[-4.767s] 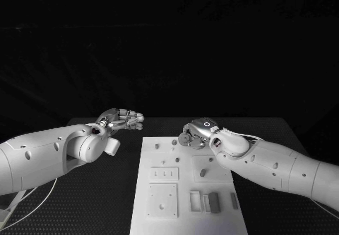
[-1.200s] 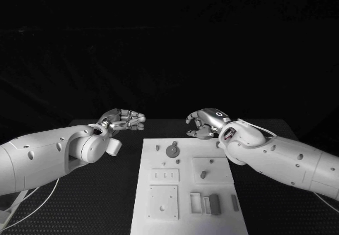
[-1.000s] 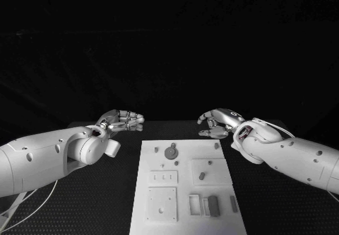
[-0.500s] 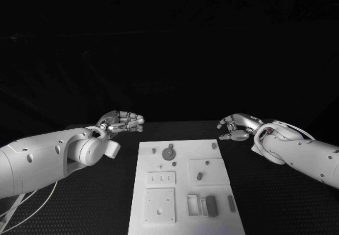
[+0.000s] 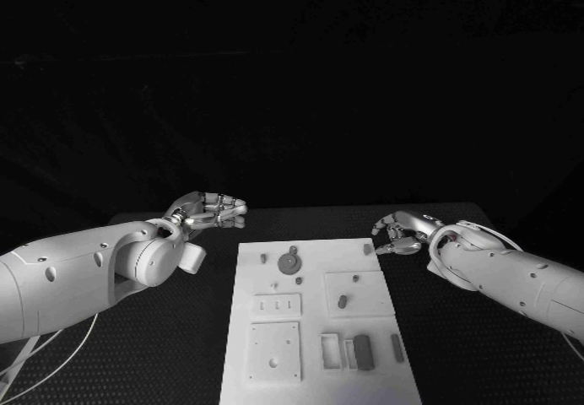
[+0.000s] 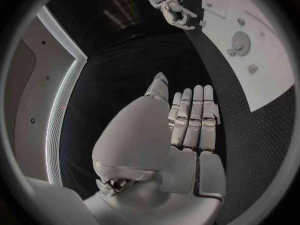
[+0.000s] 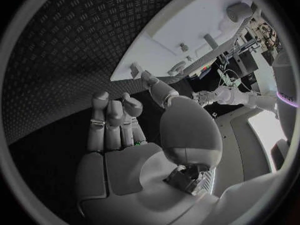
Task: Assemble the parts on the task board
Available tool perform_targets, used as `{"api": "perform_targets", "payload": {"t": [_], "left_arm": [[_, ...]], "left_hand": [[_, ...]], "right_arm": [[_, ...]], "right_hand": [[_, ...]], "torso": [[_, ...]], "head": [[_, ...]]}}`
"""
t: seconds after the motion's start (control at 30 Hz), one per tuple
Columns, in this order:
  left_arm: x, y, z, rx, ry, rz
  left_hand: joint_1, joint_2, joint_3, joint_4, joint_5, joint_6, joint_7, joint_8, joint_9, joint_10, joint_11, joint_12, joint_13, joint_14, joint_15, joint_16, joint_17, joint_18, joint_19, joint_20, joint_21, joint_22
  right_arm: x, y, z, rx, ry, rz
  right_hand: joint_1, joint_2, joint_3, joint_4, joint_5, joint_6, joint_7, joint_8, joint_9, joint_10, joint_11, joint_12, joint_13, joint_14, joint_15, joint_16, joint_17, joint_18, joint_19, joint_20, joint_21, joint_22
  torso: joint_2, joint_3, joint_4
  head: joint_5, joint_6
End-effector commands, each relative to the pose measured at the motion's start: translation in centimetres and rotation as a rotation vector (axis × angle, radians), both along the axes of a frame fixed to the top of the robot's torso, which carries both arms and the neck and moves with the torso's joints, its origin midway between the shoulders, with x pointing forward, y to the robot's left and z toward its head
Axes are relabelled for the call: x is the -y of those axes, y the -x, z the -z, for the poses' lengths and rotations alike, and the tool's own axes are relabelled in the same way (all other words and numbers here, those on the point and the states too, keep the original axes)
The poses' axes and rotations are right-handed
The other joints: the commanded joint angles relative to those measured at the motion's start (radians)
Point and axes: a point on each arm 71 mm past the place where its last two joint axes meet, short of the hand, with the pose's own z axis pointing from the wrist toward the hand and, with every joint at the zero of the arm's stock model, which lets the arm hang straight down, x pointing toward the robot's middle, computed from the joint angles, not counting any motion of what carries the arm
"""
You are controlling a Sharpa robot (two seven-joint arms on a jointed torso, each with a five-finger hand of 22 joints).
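Note:
The white task board [image 5: 280, 371] lies lengthwise in the middle of the table. A round grey part [image 5: 289, 261] sits near its far end, with small pegs [image 5: 343, 299] around it. Two grey blocks [image 5: 361, 348] stand near the front right. My left hand [image 5: 207, 208] hovers beyond the board's far left corner, fingers curled in on nothing. My right hand [image 5: 402, 229] hangs just off the far right corner, fingers curled and empty. The left wrist view has my left hand [image 6: 187, 125], the board [image 6: 269, 70] and the round part [image 6: 240, 40]. The right wrist view shows my right hand [image 7: 119, 130] beside the board [image 7: 181, 25].
Black textured table [image 5: 487, 354] surrounds the board on both sides. My left forearm [image 5: 73, 278] lies over the table's left part, my right forearm [image 5: 523, 283] over its right part.
My right hand has drawn back from over the board's far end to the right, off the board, leaving the round grey part there. The left arm has stayed put.

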Motion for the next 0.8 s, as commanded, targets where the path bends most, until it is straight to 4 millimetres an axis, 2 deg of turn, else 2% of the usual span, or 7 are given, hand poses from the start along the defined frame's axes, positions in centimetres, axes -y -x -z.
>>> {"api": "perform_targets", "payload": {"t": [0.03, 0.37, 0.6, 0.8], "left_arm": [[0.4, 0.1, -0.1, 0.008, 0.011, 0.027], [0.5, 0.1, -0.1, 0.005, 0.011, 0.03], [0.5, 0.1, -0.1, 0.003, 0.011, 0.031], [0.6, 0.2, -0.1, 0.001, 0.011, 0.033]], "left_hand": [[0.006, 0.006, -0.006, 0.002, -0.005, 0.001, -0.006, -0.001, 0.0, -0.002, -0.003, -0.003, 0.0, 0.001, 0.002, -0.005, 0.002, 0.018, 0.004, 0.005, -0.006, -0.002], [0.005, 0.007, -0.007, 0.002, -0.005, 0.0, -0.006, -0.001, -0.001, -0.002, -0.003, -0.004, 0.0, 0.001, 0.003, -0.006, 0.002, 0.018, 0.004, 0.005, -0.007, -0.002], [0.005, 0.007, -0.008, 0.002, -0.005, -0.001, -0.005, -0.001, -0.001, -0.003, -0.002, -0.004, 0.0, 0.0, 0.003, -0.006, 0.003, 0.018, 0.004, 0.004, -0.007, -0.002], [0.005, 0.007, -0.008, 0.002, -0.005, -0.001, -0.005, -0.002, -0.001, -0.004, -0.002, -0.005, -0.001, 0.001, 0.003, -0.006, 0.003, 0.018, 0.004, 0.004, -0.007, -0.002]], "right_arm": [[-0.1, 0.0, 0.5, -0.022, -0.003, -0.019], [-1.0, -0.3, 1.2, -0.041, -0.008, -0.03], [-1.3, -0.2, 1.8, -0.063, -0.006, -0.033], [-1.2, -0.3, 2.0, -0.066, -0.003, -0.028]], "right_hand": [[0.014, 0.0, -0.006, -0.001, 0.006, -0.013, -0.001, -0.005, -0.002, -0.009, -0.003, -0.006, 0.002, -0.008, -0.002, -0.005, 0.002, 0.012, -0.008, 0.001, -0.006, 0.007], [0.016, 0.004, -0.008, -0.001, 0.006, -0.025, -0.006, -0.007, -0.002, -0.011, -0.007, -0.006, 0.003, -0.01, -0.006, -0.004, 0.003, 0.012, -0.009, 0.003, -0.006, 0.008], [0.018, 0.014, -0.01, -0.001, 0.006, -0.021, -0.007, -0.002, 0.001, -0.011, -0.008, -0.004, 0.005, -0.011, -0.007, -0.001, 0.004, 0.012, -0.009, 0.004, -0.004, 0.009], [0.018, 0.026, -0.013, 0.0, 0.006, -0.007, -0.005, 0.01, 0.006, -0.011, -0.006, -0.001, 0.007, -0.012, -0.007, 0.002, 0.005, 0.012, -0.01, 0.004, -0.003, 0.01]], "torso": [[0.0, -0.0012, 0.0032], [0.0, -0.0011, 0.0037], [-0.001, -0.003, 0.003], [-0.001, -0.0018, 0.0008]], "head": [[-0.001, -0.001], [0.0, -0.006], [0.001, -0.011], [0.004, -0.014]]}}
